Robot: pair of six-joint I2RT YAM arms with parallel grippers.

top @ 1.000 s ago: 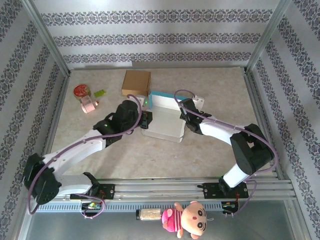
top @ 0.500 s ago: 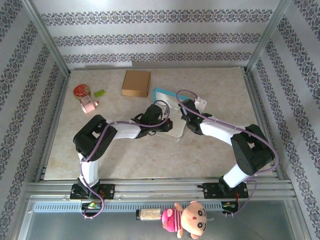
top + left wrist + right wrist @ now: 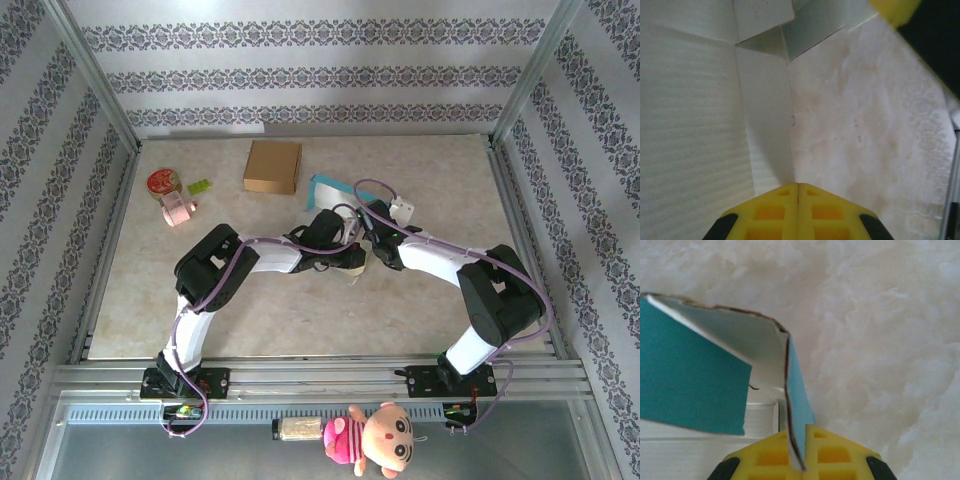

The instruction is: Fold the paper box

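Both arms meet over the paper box (image 3: 325, 187) at the middle of the worktop (image 3: 430, 165).

The right end effector (image 3: 803, 452) is clamped on the edge of a teal flap that stands tilted upward. The left end effector (image 3: 798, 200) has its yellow fingers pressed together with nothing between them, just beside the box's white panel. From above, the arms cover most of the box, so its long axis cannot be told; only a teal strip and a white corner show. A brown carton (image 3: 272, 166) lies behind. The print on the red tin (image 3: 163, 183) at far left is too small to read.
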